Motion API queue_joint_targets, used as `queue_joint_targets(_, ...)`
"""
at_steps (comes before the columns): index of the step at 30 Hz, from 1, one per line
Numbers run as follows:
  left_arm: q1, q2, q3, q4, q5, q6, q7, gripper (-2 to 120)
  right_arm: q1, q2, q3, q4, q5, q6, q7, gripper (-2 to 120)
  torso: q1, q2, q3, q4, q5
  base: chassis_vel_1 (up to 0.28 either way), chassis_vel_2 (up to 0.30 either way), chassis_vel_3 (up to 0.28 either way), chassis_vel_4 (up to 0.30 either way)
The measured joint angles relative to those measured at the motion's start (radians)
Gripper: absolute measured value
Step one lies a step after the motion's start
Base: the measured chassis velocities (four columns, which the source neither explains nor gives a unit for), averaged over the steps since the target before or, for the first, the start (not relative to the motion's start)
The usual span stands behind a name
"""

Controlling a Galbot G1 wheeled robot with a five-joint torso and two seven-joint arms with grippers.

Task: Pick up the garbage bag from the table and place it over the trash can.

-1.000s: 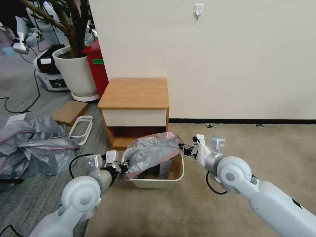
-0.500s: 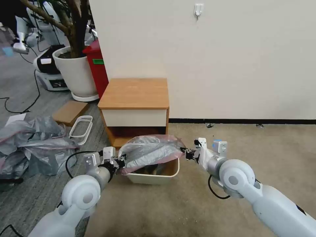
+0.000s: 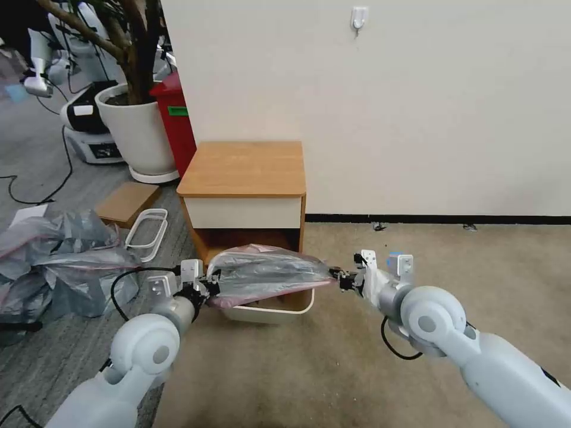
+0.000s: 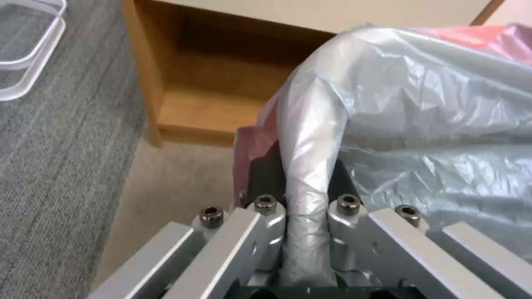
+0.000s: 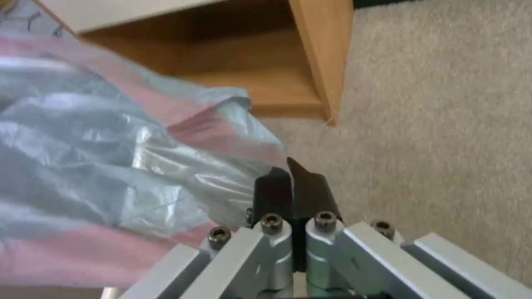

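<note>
Head view: the crinkly grey plastic garbage bag (image 3: 267, 274) with its pink rim band now stretches flatter and lower than a second ago over the cream-white rectangular trash can (image 3: 270, 310), before the wooden nightstand table (image 3: 242, 169); a heap of grey bags (image 3: 65, 261) lies well apart. Left wrist view: the left gripper (image 4: 302, 174) pinches a bunched fold of bag. Right wrist view: the right gripper (image 5: 292, 187) is pressed together on the bag's edge.

The bag (image 3: 267, 274), thin crinkly grey plastic with a pink rim band, hangs stretched flat and wide just above the bin (image 3: 270, 310). The bin, cream-white with a rolled rim, stands upright on the carpet, just near of the wooden table (image 3: 242, 168), whose top is bare.
</note>
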Motion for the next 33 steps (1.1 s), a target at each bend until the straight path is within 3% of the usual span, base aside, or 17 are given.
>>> queue_joint_targets(7,0.005,-0.003,-0.009,0.003,0.002,-0.013,0.004,4,-0.012,0.007,0.011,0.010,0.000,-0.022,0.000,0,0.000,0.000,0.000,0.0001,-0.0001,0.000,0.000,0.000,0.000)
queue_joint_targets(13,0.041,0.008,-0.020,-0.013,0.014,-0.013,0.076,4,0.018,0.007,0.013,-0.022,0.012,-0.024,0.002,0,0.000,0.000,0.000,0.0001,0.0000,0.000,0.000,0.000,0.000)
queue_joint_targets(33,0.120,0.010,-0.042,-0.028,0.115,-0.006,0.182,4,0.059,0.015,-0.020,-0.043,0.020,-0.034,0.041,0,0.000,0.000,0.000,0.0001,0.0000,0.000,0.000,0.000,0.000)
